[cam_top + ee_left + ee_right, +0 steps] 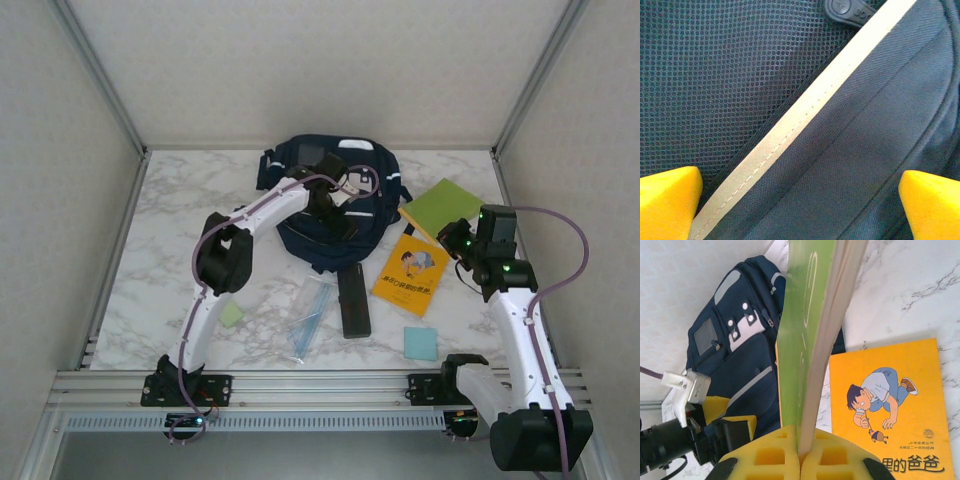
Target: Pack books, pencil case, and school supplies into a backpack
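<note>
From above, your left gripper hangs over the backpack and the right gripper holds the green book just right of it; the left wrist view shows jaws spread wide above soft, yielding fabric; the right wrist view shows jaws pinched on the book's thin edge, probably light and floppy, so grip deep.

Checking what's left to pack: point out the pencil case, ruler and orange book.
pencil case (354, 302), top view, its middle.
ruler (310, 315), top view, mid-length.
orange book (890, 410), right wrist view, on the cover drawing.
</note>
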{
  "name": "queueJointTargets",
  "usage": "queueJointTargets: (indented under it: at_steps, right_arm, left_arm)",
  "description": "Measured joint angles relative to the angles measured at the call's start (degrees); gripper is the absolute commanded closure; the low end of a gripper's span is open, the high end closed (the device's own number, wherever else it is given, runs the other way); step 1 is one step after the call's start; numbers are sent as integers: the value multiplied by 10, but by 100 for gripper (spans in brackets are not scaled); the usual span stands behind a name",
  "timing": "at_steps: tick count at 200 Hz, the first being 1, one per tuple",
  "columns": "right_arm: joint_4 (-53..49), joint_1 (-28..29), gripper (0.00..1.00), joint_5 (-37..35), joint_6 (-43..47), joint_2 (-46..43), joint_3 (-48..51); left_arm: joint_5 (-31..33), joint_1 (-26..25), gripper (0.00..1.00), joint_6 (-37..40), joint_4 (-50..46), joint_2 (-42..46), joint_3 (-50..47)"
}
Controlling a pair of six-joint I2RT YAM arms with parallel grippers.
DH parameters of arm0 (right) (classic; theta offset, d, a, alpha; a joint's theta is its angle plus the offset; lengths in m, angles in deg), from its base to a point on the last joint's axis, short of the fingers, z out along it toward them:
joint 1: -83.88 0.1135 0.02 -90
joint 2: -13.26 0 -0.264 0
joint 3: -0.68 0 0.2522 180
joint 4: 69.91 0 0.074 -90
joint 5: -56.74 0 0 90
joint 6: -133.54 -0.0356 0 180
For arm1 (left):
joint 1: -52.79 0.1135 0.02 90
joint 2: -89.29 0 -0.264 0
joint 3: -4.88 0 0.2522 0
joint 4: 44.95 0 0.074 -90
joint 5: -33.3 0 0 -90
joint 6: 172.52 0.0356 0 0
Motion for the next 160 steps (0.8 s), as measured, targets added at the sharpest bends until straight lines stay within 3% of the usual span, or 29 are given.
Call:
queueJointTargets:
  at_steps: [60,96,104,118,135,143,160]
  right_arm:
    - [0,0,100,9,-2,-9,21]
    - [0,0,100,11,-5,-12,29]
    - [0,0,100,11,-5,-12,29]
    - [0,0,100,11,-5,-12,29]
    - [0,0,100,11,-5,-12,29]
    - [0,0,100,11,-6,-12,29]
    - [0,0,100,13,-6,-12,29]
  left_arm:
    - [-11,-2,0,7,-16,0,-10]
    - [65,-21,4,19,-1,-5,-28]
    - [88,-27,12,18,2,-9,-30]
    - [115,-36,46,14,5,-16,-28]
    - [121,-43,75,6,0,-23,-13]
    - [120,-44,99,0,-3,-29,-4]
    - [105,-41,100,-9,-7,-33,5]
